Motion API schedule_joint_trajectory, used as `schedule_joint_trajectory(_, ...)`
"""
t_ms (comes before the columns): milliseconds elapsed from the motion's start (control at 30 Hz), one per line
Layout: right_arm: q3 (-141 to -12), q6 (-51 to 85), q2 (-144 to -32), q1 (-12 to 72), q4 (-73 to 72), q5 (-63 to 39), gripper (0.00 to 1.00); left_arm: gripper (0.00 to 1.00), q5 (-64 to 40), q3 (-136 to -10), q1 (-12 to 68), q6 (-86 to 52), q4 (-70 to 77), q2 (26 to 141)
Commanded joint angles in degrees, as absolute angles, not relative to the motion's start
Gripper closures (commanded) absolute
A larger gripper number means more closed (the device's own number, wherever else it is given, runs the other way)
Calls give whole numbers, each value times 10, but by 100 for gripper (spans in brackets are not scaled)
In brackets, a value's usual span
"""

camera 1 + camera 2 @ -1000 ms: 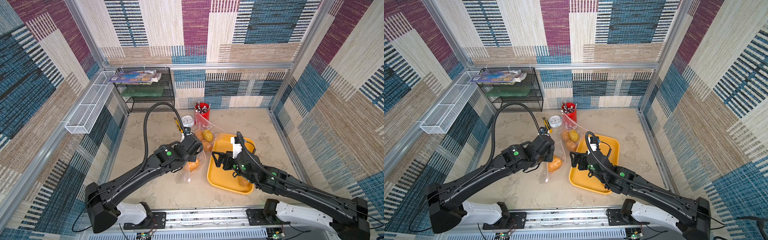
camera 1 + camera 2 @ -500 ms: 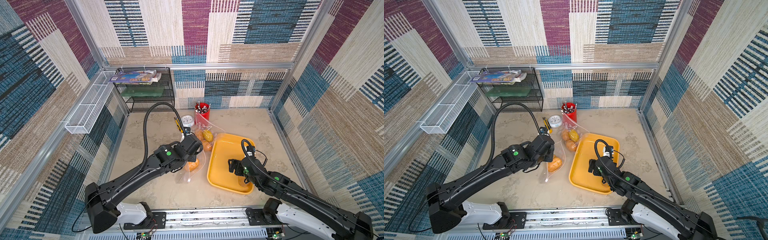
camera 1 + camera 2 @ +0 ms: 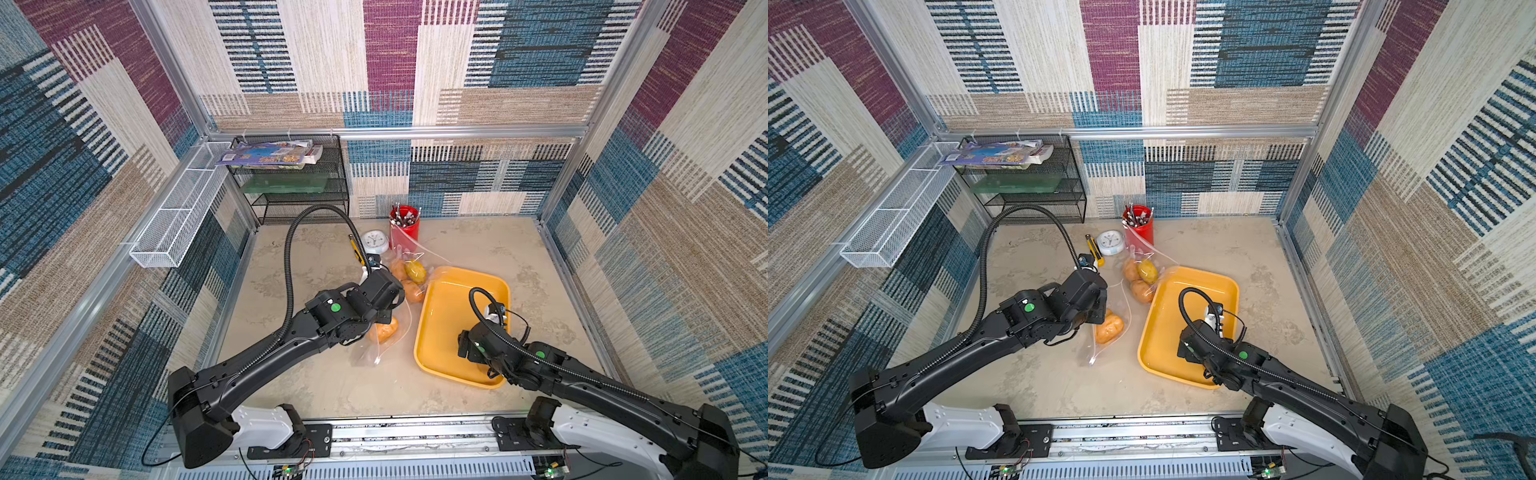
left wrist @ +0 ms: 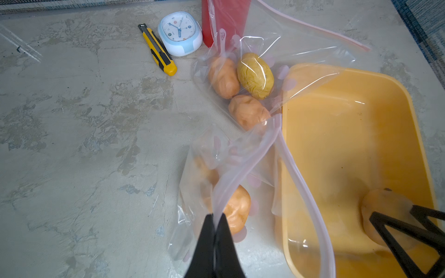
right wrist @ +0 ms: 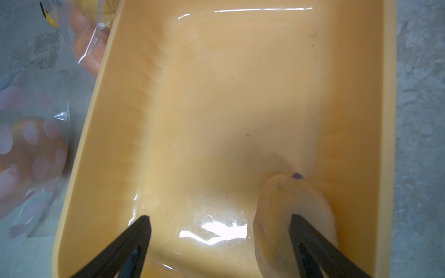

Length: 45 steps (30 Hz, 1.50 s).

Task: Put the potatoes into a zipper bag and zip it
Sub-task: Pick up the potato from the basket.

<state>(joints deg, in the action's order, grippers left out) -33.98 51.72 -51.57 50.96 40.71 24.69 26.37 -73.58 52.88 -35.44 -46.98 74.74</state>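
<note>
Potatoes: the last one [image 5: 284,197] lies in the yellow tray's [image 5: 216,96] 5 o'clock corner. The right jaws, back from the bag, gape empty above it, seemingly ready to fetch it. At the tray's 9 o'clock the left jaws pinch the zipper bag's [image 4: 240,154] rim; the others [image 4: 255,75] sit inside.

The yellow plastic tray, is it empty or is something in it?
Not empty. One tan-orange potato lies in the yellow plastic tray by a side wall, near one finger of the open right gripper.
</note>
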Motion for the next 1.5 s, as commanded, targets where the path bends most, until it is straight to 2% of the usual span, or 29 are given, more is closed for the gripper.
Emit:
schedule_joint_trajectory(0, -356, 555, -538, 525, 454, 287, 8, 100, 265, -732, 527, -344, -467, 740)
schedule_joint_trajectory(300, -383, 619, -634, 531, 556, 293, 7, 100, 259, -729, 528, -344, -468, 729)
schedule_joint_trajectory(633, -354, 556, -743, 527, 404, 204, 5, 100, 261, -725, 528, -346, -467, 721)
schedule_joint_trajectory(933, -411, 532, -739, 545, 390, 229, 5, 100, 260, -725, 528, -344, -467, 718)
schedule_joint_trajectory(1333, -380, 514, -753, 524, 333, 198, 3, 100, 262, -719, 528, -344, -463, 711)
schedule_joint_trajectory(1467, -373, 505, -753, 519, 308, 177, 9, 100, 263, -719, 527, -344, -463, 712)
